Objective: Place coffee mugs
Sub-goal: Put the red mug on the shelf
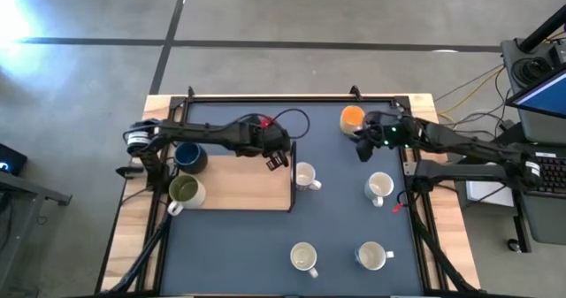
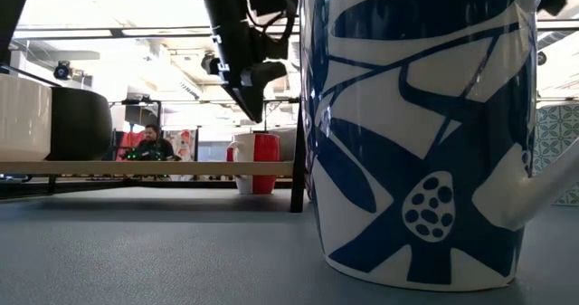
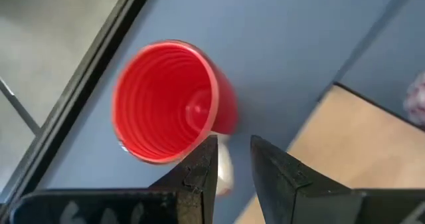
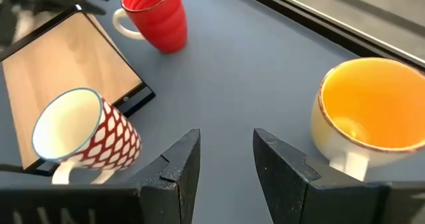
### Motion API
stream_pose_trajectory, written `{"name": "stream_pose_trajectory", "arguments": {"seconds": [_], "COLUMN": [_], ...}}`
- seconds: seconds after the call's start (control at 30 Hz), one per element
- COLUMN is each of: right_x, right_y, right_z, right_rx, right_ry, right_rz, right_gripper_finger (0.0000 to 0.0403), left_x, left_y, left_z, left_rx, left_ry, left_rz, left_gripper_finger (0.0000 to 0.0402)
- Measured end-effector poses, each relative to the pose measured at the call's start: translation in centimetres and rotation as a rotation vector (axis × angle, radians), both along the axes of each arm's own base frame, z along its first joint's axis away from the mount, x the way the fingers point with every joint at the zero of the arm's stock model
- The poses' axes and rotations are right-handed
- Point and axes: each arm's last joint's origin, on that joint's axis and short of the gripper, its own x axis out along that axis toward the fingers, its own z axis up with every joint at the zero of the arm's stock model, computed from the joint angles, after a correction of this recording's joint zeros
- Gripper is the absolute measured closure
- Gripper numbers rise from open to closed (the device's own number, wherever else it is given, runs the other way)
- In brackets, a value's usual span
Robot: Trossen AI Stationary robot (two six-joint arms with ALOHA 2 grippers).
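Note:
The red mug (image 3: pixel 169 104) stands upright on the blue mat near the far edge, its white handle (image 3: pixel 224 169) toward the wooden board. My left gripper (image 3: pixel 234 161) hangs open just above it (image 2: pixel 255 106), slanting down, with the handle showing past the gap between its fingers. My right gripper (image 4: pixel 226 154) is open over the mat at the far right (image 1: pixel 361 148), touching nothing. The orange mug (image 4: pixel 372 117) stands beside it and a white mug with a red pattern (image 4: pixel 80 134) on its other side. The dark blue mug (image 1: pixel 188 156) and the olive green mug (image 1: pixel 184 190) stand on the board.
The wooden board (image 1: pixel 243 183) covers part of the table's left half. White mugs stand on the mat at right (image 1: pixel 379 187) and near the front edge (image 1: pixel 303 256) (image 1: pixel 371 255); one with a blue pattern (image 2: pixel 425 133) fills the low view. A black frame (image 1: pixel 292 97) rims the far edge.

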Motion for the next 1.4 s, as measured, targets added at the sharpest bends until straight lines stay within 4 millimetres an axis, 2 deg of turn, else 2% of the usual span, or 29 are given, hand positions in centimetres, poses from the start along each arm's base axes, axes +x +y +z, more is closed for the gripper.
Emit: {"name": "stream_pose_trajectory", "arguments": {"seconds": [0.33, 0.5, 0.63, 0.77, 0.97, 1.2, 1.4], "right_x": [-2.6, -3.2, -3.6, -3.8, -3.8, -4.2, -5.5], "right_y": [1.1, 1.4, 1.7, 1.8, 1.8, 2.0, 2.6], "right_z": [-2.1, -3.4, -3.2, -3.0, -3.0, -2.8, -2.4], "right_rx": [-0.019, 0.008, 0.017, 0.006, 0.008, 0.019, -0.01], "right_ry": [-0.036, -0.035, -0.072, -0.092, -0.093, -0.117, -0.188], "right_rz": [0.003, 0.014, 0.046, 0.044, 0.043, 0.065, 0.085], "right_gripper_finger": [0.0275, 0.0275, 0.0275, 0.0275, 0.0275, 0.0275, 0.0275], "left_x": [0.0, -1.0, -1.7, -1.7, -1.1, -0.5, -0.7], "left_y": [2.5, 4.0, 4.6, 4.9, 5.2, 5.3, 5.2], "left_z": [-0.4, -2.1, -3.6, -3.9, -3.4, -2.3, -0.7], "left_rx": [-0.072, -0.168, -0.255, -0.246, -0.227, -0.239, -0.257], "left_ry": [-0.029, 0.003, 0.003, -0.026, -0.088, -0.127, -0.07], "left_rz": [-0.033, -0.023, -0.006, 0.009, 0.009, -0.014, -0.007], "left_gripper_finger": [0.0331, 0.0331, 0.0331, 0.0338, 0.0391, 0.0396, 0.0396]}}
